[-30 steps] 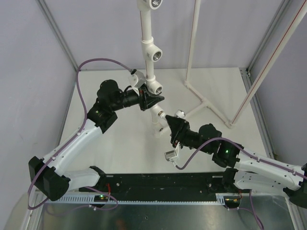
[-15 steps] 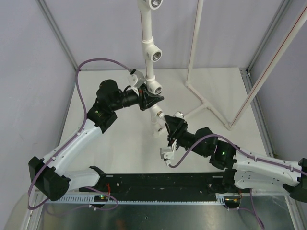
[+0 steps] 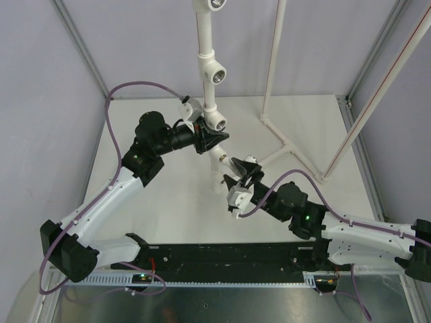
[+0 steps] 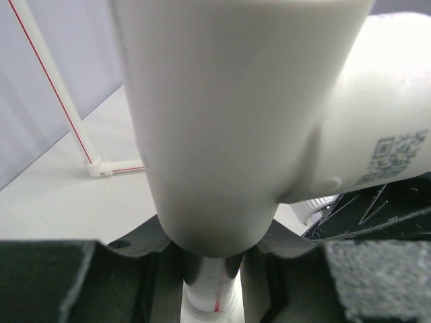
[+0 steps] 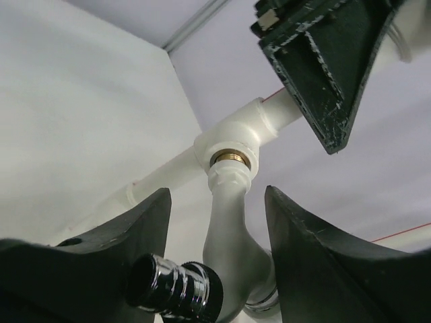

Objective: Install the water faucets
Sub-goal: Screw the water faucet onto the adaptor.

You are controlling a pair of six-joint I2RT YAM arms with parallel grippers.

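— White plastic fills the left wrist view, and the only print on it is a QR code (image 4: 397, 151) on the fat fitting. No words I can read beside it.
— Any other marking?
— A red stripe down the thin pipe (image 4: 50, 74) standing on the desk (image 3: 168, 195) behind.
— And the water faucet?
— The water faucet (image 5: 232, 229) has its brass thread (image 5: 230, 159) in the tee socket (image 5: 232, 138), low on the pipe frame (image 3: 204, 40). A knurled chrome end (image 5: 178, 286) shows right by the lens.
— Right hand?
— The right hand (image 5: 217, 202) straddles the faucet with its fingers apart. There's a gap on both sides of the body, so it's not gripping.
— Left?
— The left hand (image 3: 210, 140) is clamped narrow on the pipe frame, just under the next socket up. Its black finger cuts across the top corner of the right wrist view.
— Anything in the way?
— Both hands crowd one short stretch of pipe, near each other but apart. The upper sockets (image 3: 217, 75) sit higher on the frame, and a purple cable (image 3: 145, 86) loops over the left arm.
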